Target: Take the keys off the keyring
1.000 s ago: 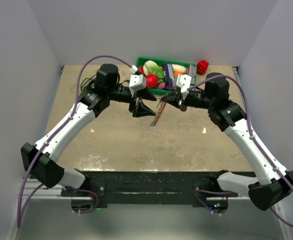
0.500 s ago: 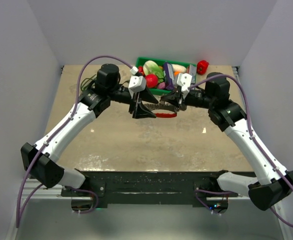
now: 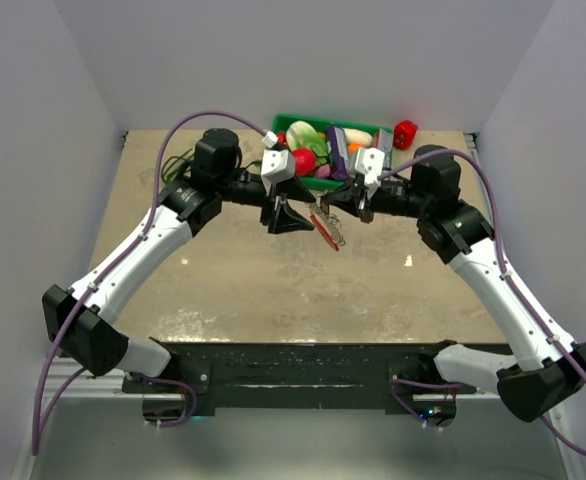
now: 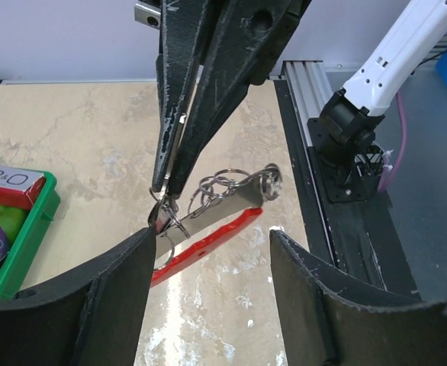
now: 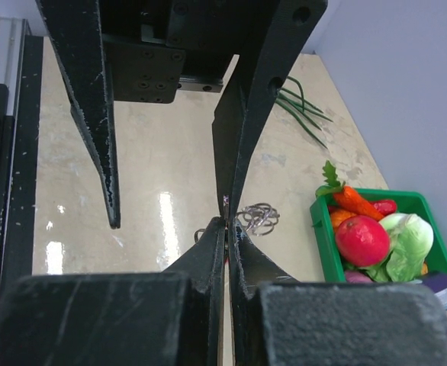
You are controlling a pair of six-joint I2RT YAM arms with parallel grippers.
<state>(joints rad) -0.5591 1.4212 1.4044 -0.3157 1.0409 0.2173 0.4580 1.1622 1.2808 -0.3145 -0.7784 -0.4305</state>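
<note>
Right pincer (image 4: 162, 200): fingers pressed tight together, pinching the keyring (image 4: 168, 221) right at the tips, with the whole bunch up off the tabletop (image 4: 71, 145).
Left pincer (image 4: 208, 238): fingers spread wide, one on each side of the dangling bunch, gripping nothing.
Keys (image 4: 223, 210): hanging just below the right pincer's tip, inside the left pincer's gap. A flat silvery blade and a tangle of loops show, but where one key ends and the next begins is hard to make out.
Red tag (image 4: 208, 245): slung under the bunch, its lower end cut off behind the left pincer's near finger.
Contact: from the right wrist, one left finger (image 5: 242, 122) runs down right beside the right pincer's tip. Touching or just shy of it, can't tell.
Right wrist view: its own fingers hide most of the bunch, and only a few loops peek out beside them.
Top view: the bunch is a tiny silver-and-red scrap between the two pincers.
Green basket (image 5: 326, 244): off to the right pincer's side, vegetables inside, cut off by the frame edge.
</note>
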